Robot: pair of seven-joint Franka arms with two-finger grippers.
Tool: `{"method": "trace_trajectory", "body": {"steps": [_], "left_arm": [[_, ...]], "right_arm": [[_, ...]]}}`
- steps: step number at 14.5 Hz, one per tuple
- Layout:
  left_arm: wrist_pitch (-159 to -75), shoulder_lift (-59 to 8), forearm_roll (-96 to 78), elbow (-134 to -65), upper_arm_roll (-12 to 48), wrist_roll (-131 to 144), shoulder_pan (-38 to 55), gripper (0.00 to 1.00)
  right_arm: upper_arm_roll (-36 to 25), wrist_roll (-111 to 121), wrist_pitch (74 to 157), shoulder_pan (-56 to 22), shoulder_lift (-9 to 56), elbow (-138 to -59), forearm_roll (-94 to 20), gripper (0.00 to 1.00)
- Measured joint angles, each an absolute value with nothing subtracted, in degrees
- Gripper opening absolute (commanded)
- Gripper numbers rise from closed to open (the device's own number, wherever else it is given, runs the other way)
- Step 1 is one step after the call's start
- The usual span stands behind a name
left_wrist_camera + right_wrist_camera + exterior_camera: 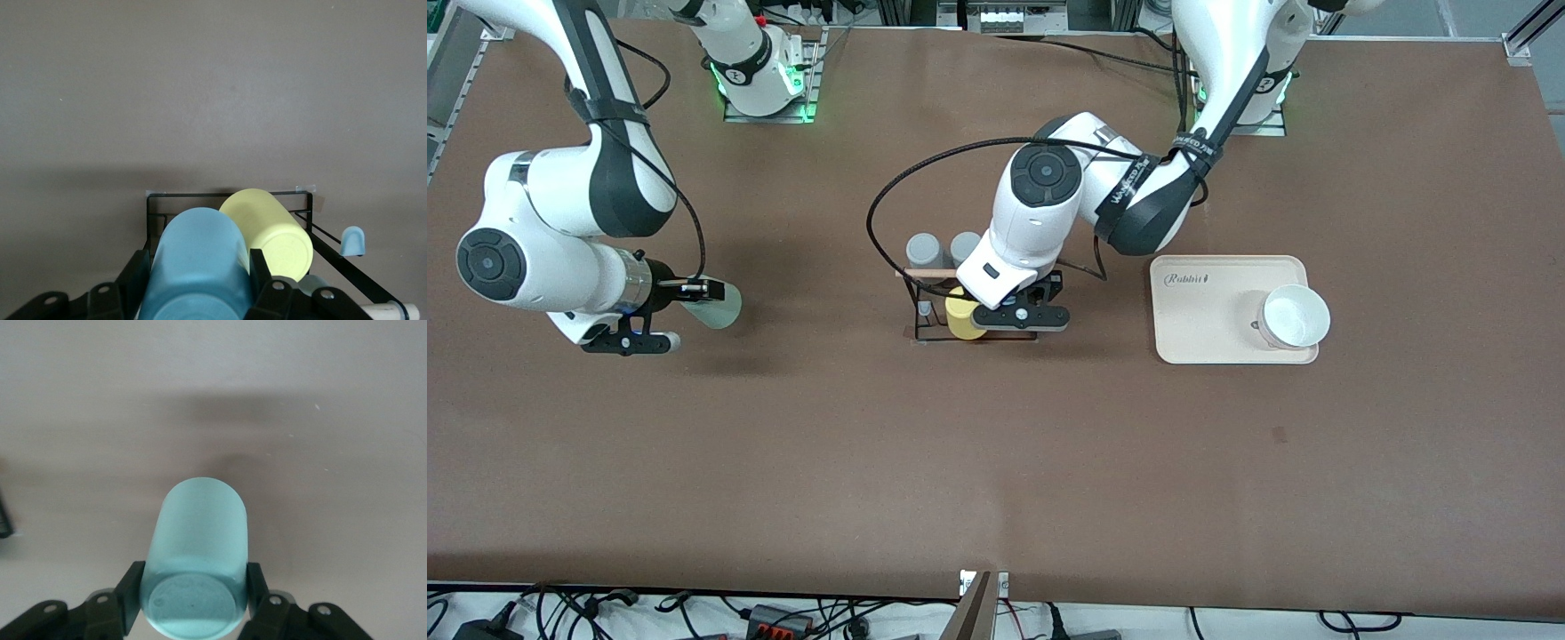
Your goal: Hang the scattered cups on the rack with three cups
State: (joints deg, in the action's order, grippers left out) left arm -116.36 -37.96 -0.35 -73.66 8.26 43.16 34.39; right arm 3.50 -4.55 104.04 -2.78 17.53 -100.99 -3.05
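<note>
My left gripper pinches the blue cup lying sideways over the rack, beside the yellow cup. My right gripper pinches the green cup sideways, mouth toward three o'clock, over bare table.

This is a robotics lab: two white-and-black robot arms are bolted by metal base plates with green status lights to a wide, plain brown surface. Aluminium framing and equipment line the edge where the arm bases stand. Along the edge nearest the front camera, loose black cables and power adapters lie on a white ledge, and a black cable loops in the open over the surface.
</note>
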Motion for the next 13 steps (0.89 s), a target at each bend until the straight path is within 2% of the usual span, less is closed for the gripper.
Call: {"method": "trace_trajectory", "body": {"steps": [6, 13], "left_arm": [[-116.2, -38.3, -0.2, -74.1, 8.0, 43.1, 34.7, 0.26], [-115.9, -38.3, -0.2, -74.8, 7.2, 40.3, 34.5, 0.26]], "right_arm": [[3.7, -6.7, 101.6, -10.8, 17.6, -96.0, -3.5, 0.00], [3.7, -9.1, 101.6, -13.9, 19.4, -94.1, -3.5, 0.00]]}}
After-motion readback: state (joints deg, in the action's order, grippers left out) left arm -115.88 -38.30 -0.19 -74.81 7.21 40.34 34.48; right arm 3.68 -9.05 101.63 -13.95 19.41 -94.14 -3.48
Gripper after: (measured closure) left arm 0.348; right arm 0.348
